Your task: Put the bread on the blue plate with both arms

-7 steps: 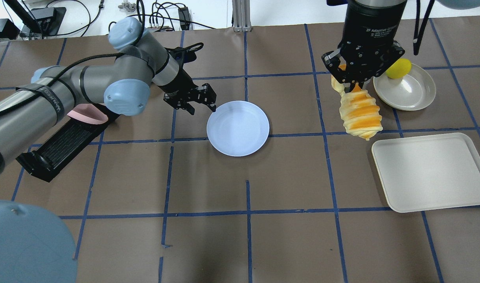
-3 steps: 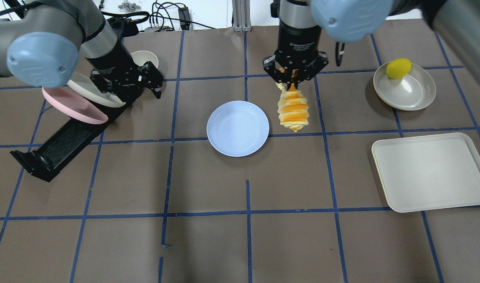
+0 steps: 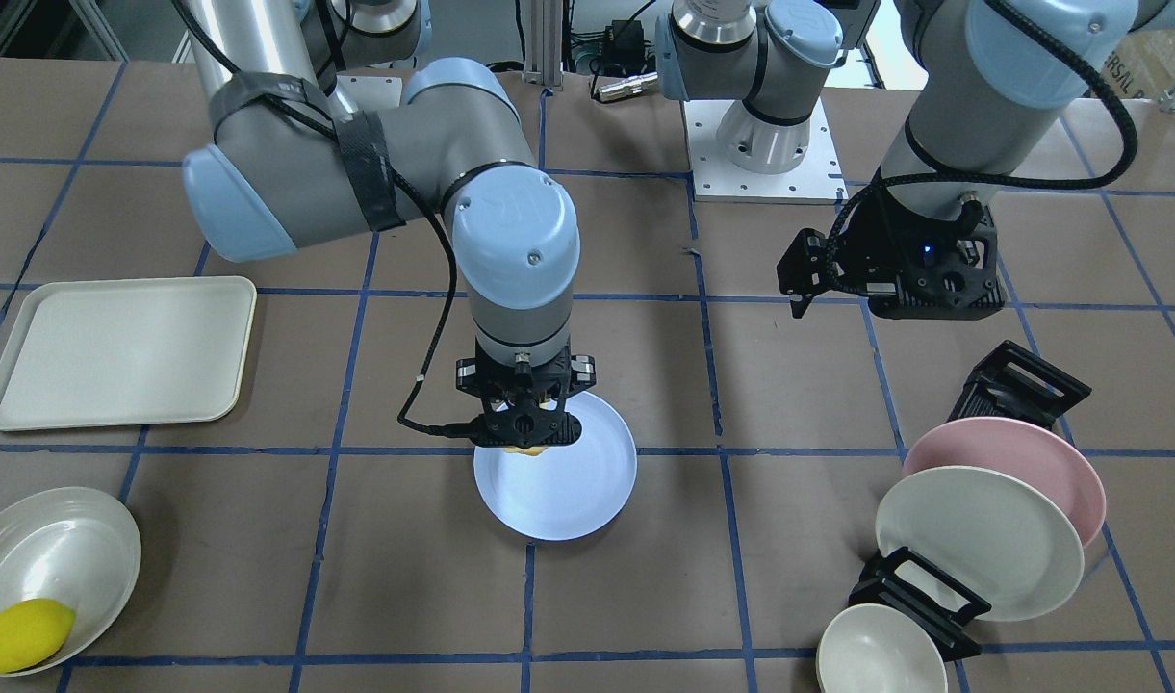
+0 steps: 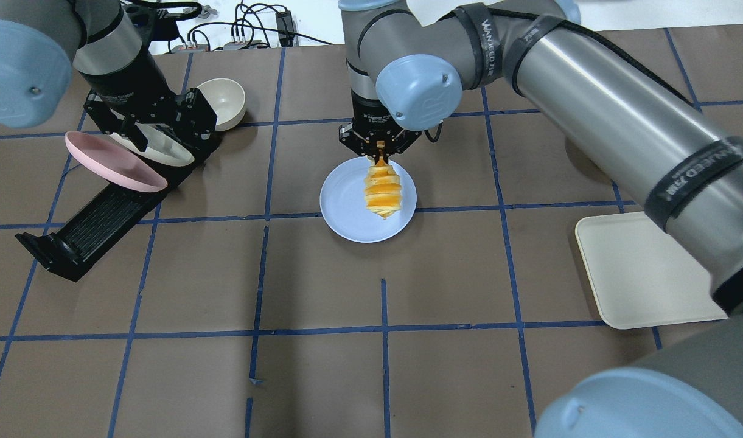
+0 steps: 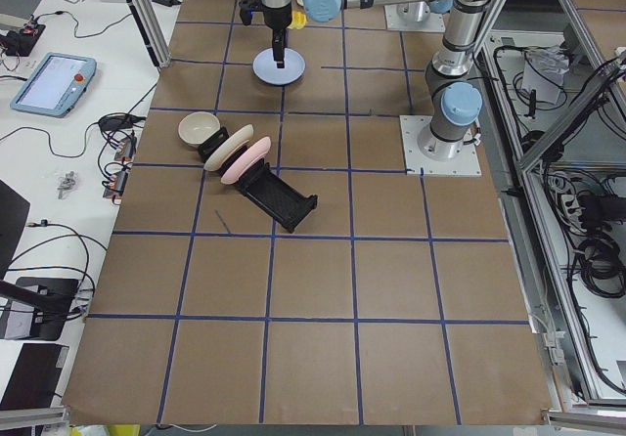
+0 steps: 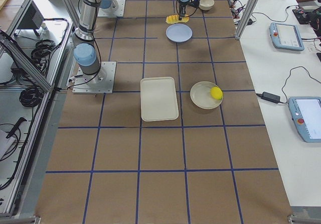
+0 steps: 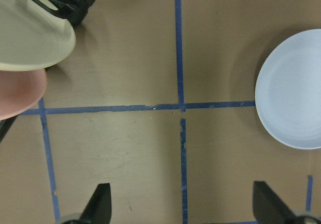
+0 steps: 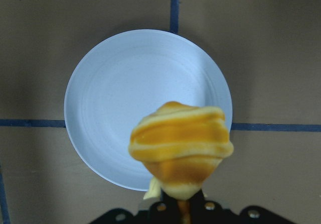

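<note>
The bread (image 4: 382,191) hangs upright from my right gripper (image 4: 377,148), which is shut on its top end. It is over the blue plate (image 4: 342,204) at the table's middle. The right wrist view shows the bread (image 8: 180,143) over the plate's (image 8: 125,98) near half. In the exterior right view the bread (image 6: 176,19) is clear above the plate (image 6: 179,32). In the front view the right gripper (image 3: 524,430) hides most of the bread. My left gripper (image 4: 158,131) is open and empty high above the table between the dish rack and the plate; its fingertips (image 7: 100,204) stand wide apart.
A black rack (image 4: 97,219) at the left holds a pink plate (image 4: 112,161) and a cream plate (image 3: 977,539), with a cream bowl (image 4: 222,102) behind. A cream tray (image 4: 639,280) lies at the right. A lemon (image 3: 19,635) sits in a grey dish (image 3: 58,539).
My right arm carried the bread leftwards from beside the lemon dish to over the blue plate. My left gripper drew up and back from the plate's rim to high between the rack and the plate.
</note>
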